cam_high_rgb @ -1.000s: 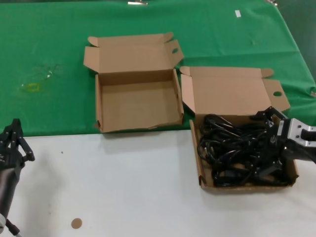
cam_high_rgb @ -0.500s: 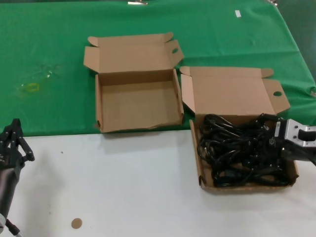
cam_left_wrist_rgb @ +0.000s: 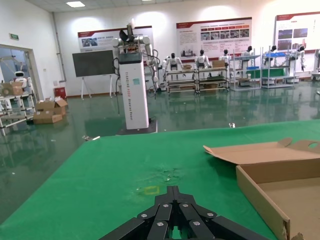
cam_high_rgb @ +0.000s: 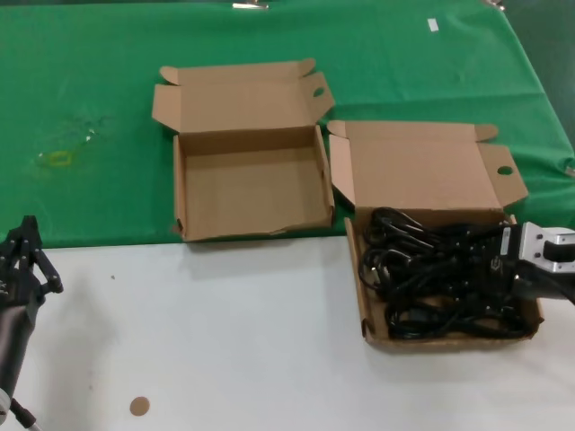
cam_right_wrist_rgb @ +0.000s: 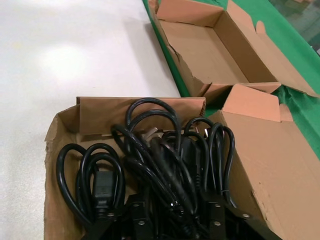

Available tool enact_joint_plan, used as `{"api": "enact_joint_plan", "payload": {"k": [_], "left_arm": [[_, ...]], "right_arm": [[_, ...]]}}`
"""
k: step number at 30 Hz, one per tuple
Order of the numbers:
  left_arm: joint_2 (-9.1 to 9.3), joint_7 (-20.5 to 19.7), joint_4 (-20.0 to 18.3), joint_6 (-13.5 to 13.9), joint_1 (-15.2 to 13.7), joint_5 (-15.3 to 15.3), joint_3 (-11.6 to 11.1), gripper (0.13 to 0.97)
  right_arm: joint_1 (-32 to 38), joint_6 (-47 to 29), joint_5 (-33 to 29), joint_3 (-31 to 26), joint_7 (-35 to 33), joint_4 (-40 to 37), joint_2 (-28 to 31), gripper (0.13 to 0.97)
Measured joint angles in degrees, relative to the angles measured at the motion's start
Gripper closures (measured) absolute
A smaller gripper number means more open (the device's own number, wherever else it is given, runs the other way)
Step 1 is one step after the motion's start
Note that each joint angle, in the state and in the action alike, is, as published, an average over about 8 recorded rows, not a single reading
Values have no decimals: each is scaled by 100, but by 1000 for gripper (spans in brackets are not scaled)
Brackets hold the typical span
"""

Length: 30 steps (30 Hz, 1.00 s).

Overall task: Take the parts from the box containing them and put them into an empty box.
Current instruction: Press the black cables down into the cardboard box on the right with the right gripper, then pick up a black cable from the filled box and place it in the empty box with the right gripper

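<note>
The parts, a tangle of thin black cables (cam_high_rgb: 431,278), fill the box containing them (cam_high_rgb: 367,301) at the right, whose lid stands open behind. My right gripper (cam_high_rgb: 492,268) reaches in from the right, sunk into the pile. In the right wrist view it (cam_right_wrist_rgb: 175,212) is open, and its fingers (cam_right_wrist_rgb: 136,215) straddle a bundle of cables (cam_right_wrist_rgb: 165,150). The empty box (cam_high_rgb: 252,193) lies open to the left of that one, partly on the green cloth. It also shows in the right wrist view (cam_right_wrist_rgb: 210,50). My left gripper (cam_high_rgb: 27,235) is parked shut near the front left.
A green cloth (cam_high_rgb: 90,108) covers the far half of the table, and the near half is white (cam_high_rgb: 225,341). A small brown disc (cam_high_rgb: 138,406) lies near the front edge. The left wrist view shows the cloth and a wall of the empty box (cam_left_wrist_rgb: 260,197).
My right gripper has sunk lower into the cable pile, so its fingers no longer stand out above the cables. The left arm has not moved.
</note>
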Motion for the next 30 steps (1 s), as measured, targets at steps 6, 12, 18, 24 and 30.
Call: {"api": "enact_joint_plan", "payload": {"k": [6, 12, 18, 24, 30], "left_arm": [[0, 0, 0, 0, 0, 0, 0, 953], [0, 0, 0, 0, 0, 0, 0, 953], [0, 0, 0, 0, 0, 0, 0, 953], [0, 0, 0, 0, 0, 0, 0, 953], [0, 0, 0, 0, 0, 0, 0, 953]], "right_arm": [[-59, -110, -37, 118, -38, 7, -18, 706], [-119, -223, -12, 251, -70, 68, 28, 799], [-175, -333, 35, 401, -56, 235, 148, 849], [-202, -376, 35, 555, 92, 535, 287, 861], [-60, -387, -32, 665, 295, 796, 309, 865]]}}
